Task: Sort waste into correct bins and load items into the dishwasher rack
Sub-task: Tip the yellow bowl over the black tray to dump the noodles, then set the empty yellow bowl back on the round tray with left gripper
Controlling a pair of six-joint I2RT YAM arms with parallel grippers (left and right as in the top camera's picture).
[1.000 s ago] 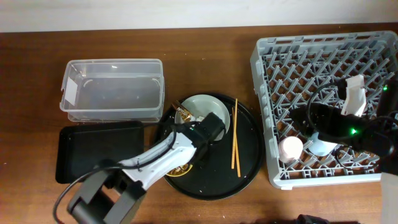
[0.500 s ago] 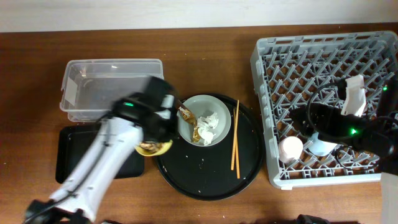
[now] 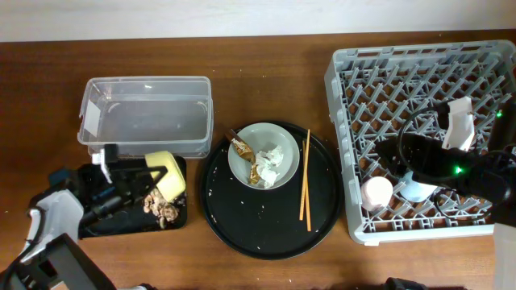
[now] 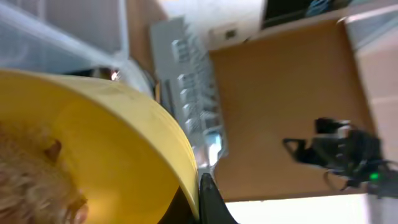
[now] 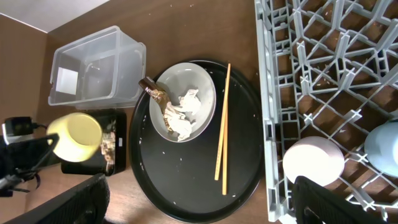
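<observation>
My left gripper (image 3: 156, 174) is shut on the rim of the small yellow bowl (image 3: 171, 184), holding it tipped over the shallow black rectangular tray (image 3: 97, 211). Brown food scraps (image 3: 162, 209) lie on that tray below the bowl, and some still show inside the bowl (image 4: 31, 186). The grey-green plate (image 3: 278, 141) on the round black tray (image 3: 266, 229) holds crumpled tissue (image 3: 271, 157) and the brown-gold wrapper (image 3: 240, 148). The chopsticks (image 3: 305, 185) lie beside it. My right gripper (image 5: 202, 196) is open and empty above the rack (image 3: 419, 89), where the pink cup (image 3: 376, 193) and the light-blue cup (image 5: 382, 146) sit.
The clear plastic tub (image 3: 145, 117) stands empty just behind the black rectangular tray. The round black tray sits between the bins and the rack, with crumbs on it. The right arm (image 3: 435, 165) hangs over the rack's front right part.
My left arm has carried the yellow bowl from the round tray leftwards to the black rectangular tray and tipped it; scraps now lie on that tray. The right arm has not moved.
</observation>
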